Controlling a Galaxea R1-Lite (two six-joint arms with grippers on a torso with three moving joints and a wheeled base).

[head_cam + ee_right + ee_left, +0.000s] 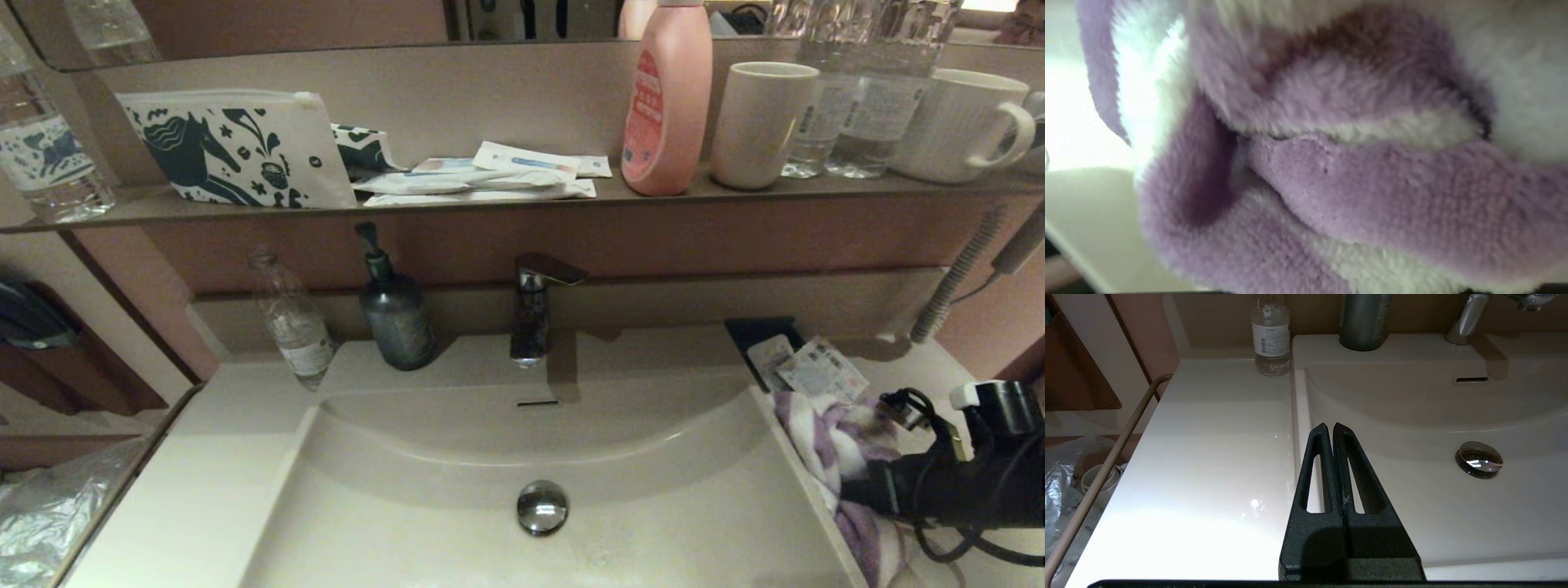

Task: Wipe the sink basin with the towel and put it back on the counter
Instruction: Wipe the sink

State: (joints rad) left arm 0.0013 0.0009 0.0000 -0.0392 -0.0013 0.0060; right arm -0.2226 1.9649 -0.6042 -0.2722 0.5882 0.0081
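**Right fingers buried in the towel at the basin's right edge**

Your right gripper [857, 490] reaches in from the right, its tip sunk in the towel [833, 441]; you cannot tell how far its fingers are spread, because the folds hide them. In the right wrist view the purple and white terry of the towel [1331, 175] fills nearly everything just ahead of the fingers. The towel lies bunched on the counter [922, 367] right at the rim of the sink basin [669, 506], with small packets [816, 367] on a dark tray just beyond it.

Your left gripper [1331, 430] hangs with its fingers [1319, 457] pressed together, holding nothing. Below their tips runs the basin's left rim; the bare counter [1208, 457] spreads to one side and the sink basin [1412, 498] to the other, with the chrome drain plug [1479, 459] well apart. Farther ahead of the fingers stand a clear bottle [1270, 335], a dark soap dispenser [1363, 318] and the faucet [1468, 318].
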